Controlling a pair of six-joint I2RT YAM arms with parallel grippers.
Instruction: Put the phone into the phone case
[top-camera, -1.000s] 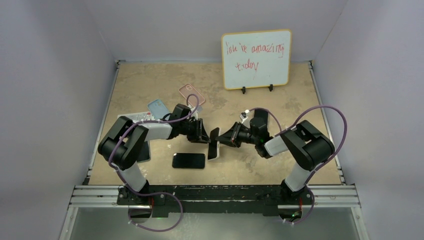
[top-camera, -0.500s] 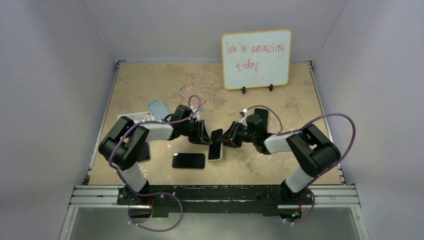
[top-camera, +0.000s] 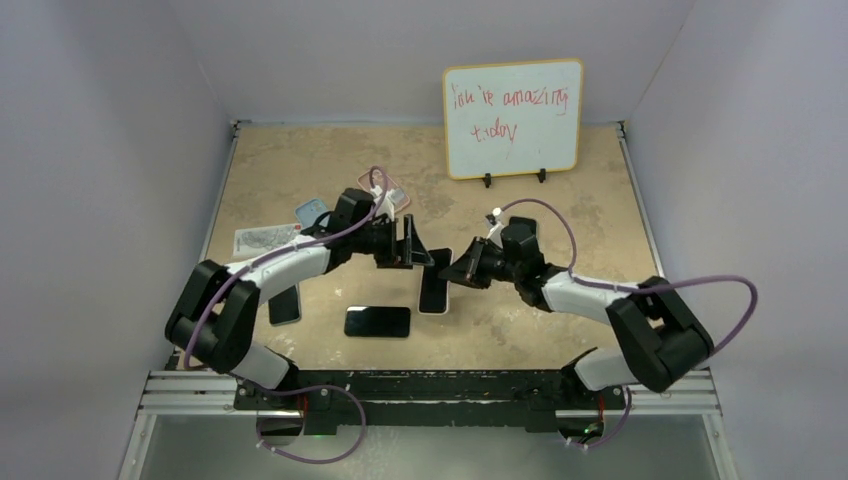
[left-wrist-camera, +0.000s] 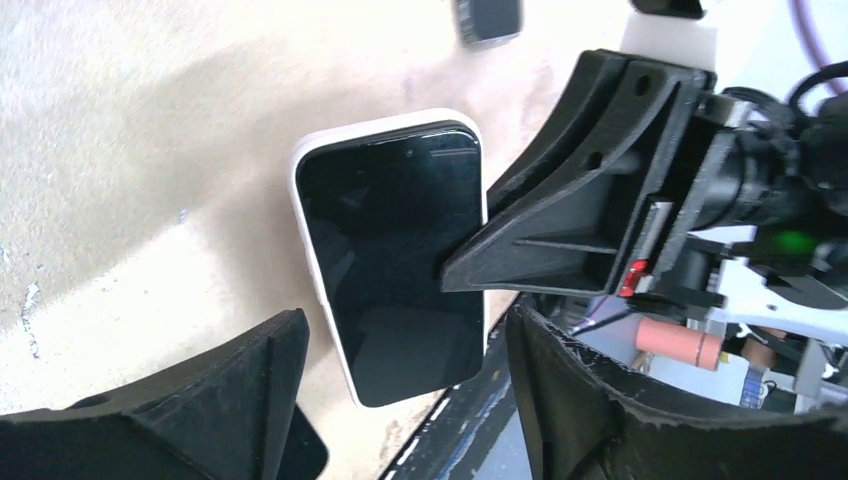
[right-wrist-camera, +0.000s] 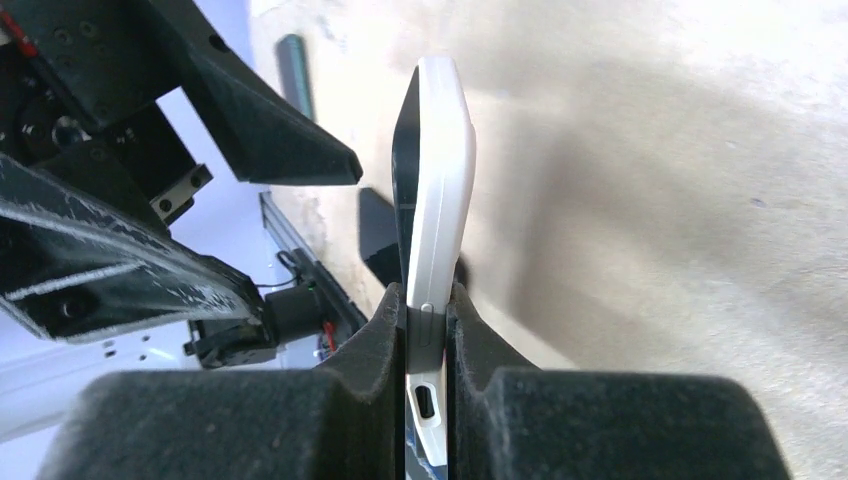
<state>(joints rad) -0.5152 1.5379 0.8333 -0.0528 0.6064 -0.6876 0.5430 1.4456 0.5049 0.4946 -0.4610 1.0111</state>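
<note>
The phone (left-wrist-camera: 395, 260), black screen showing, sits inside a white phone case (left-wrist-camera: 312, 240). My right gripper (right-wrist-camera: 428, 310) is shut on one edge of the cased phone (right-wrist-camera: 445, 170) and holds it roughly face up over the table. From above, the cased phone (top-camera: 434, 285) lies between the two arms, with the right gripper (top-camera: 458, 272) at its right side. My left gripper (top-camera: 410, 243) is open, just up and left of it and not touching. In the left wrist view, that gripper (left-wrist-camera: 405, 340) has its fingers spread either side of the phone.
A bare black phone (top-camera: 377, 321) lies in front, and another dark phone (top-camera: 284, 305) to the left. A pink case (top-camera: 385, 188), a blue case (top-camera: 312, 213) and a patterned one (top-camera: 265, 238) lie behind the left arm. A whiteboard (top-camera: 512, 118) stands at the back.
My left gripper has opened, let go of the cased phone and drawn back from it. The right gripper is still shut on the phone's edge and has risen a little.
</note>
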